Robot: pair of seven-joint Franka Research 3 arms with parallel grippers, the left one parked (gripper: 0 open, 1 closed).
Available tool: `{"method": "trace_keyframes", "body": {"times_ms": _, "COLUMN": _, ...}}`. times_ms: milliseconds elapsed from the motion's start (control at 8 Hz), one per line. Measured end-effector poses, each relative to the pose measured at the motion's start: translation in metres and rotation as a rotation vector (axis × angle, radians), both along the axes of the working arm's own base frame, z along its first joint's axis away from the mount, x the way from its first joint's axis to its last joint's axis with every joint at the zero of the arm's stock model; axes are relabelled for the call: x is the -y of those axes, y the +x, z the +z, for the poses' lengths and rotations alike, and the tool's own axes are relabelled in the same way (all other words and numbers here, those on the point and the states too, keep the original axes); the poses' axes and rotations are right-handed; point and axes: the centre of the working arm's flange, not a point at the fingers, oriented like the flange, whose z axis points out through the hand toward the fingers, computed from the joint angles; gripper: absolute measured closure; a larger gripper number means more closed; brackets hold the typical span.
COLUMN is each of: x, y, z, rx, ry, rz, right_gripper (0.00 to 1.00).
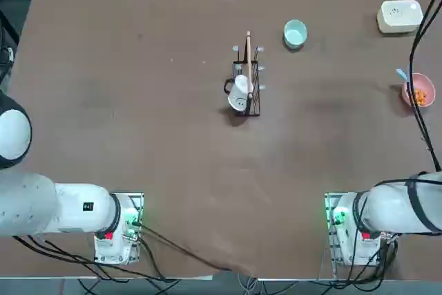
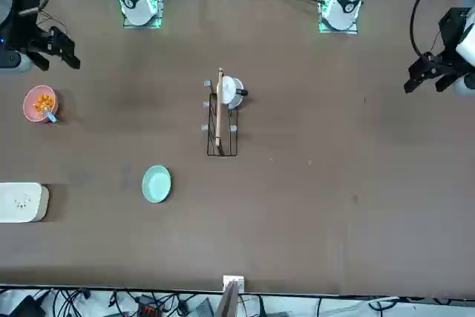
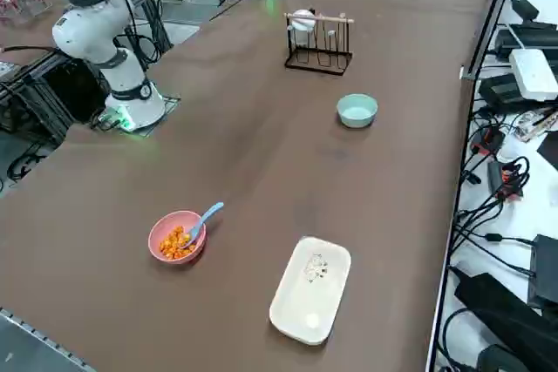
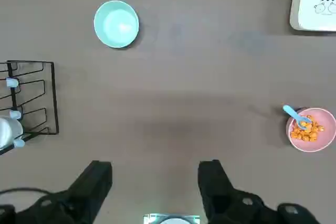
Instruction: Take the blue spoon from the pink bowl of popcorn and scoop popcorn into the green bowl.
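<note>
The pink bowl (image 1: 418, 92) (image 2: 40, 103) (image 3: 177, 237) (image 4: 312, 129) sits near the table's right edge and holds a little heap of orange popcorn (image 3: 177, 241) (image 4: 307, 131). The blue spoon (image 1: 402, 74) (image 2: 49, 115) (image 3: 206, 218) (image 4: 294, 115) lies in it, its handle sticking out over the rim. Farther back towards the middle stands the green bowl (image 1: 295, 33) (image 2: 156, 183) (image 3: 357, 110) (image 4: 116, 23), with nothing in it. My right gripper (image 4: 155, 174) (image 2: 67, 50) hovers high above the table, on the robot's side of the pink bowl, open and holding nothing.
A cream rounded-square box (image 1: 400, 16) (image 3: 311, 289) lies at the far right corner. A black wire rack (image 1: 246, 84) (image 2: 221, 113) (image 3: 319, 41) with a white mug (image 1: 239, 94) stands mid-table. Cables hang beside the right edge.
</note>
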Motion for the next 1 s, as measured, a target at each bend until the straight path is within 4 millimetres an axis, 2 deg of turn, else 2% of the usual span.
{"method": "trace_keyframes", "body": {"times_ms": 375, "x": 0.001, "y": 0.002, "z": -0.006, "rx": -0.012, "ry": -0.001, "rz": -0.007, "right_gripper": 0.0}}
{"method": "trace_keyframes", "body": {"times_ms": 750, "x": 0.003, "y": 0.013, "z": -0.026, "rx": -0.049, "ry": -0.004, "rz": -0.011, "right_gripper": 0.0}}
{"method": "trace_keyframes", "body": {"times_ms": 1000, "x": 0.011, "y": 0.013, "z": -0.041, "rx": -0.121, "ry": -0.021, "rz": -0.028, "right_gripper": 0.0}}
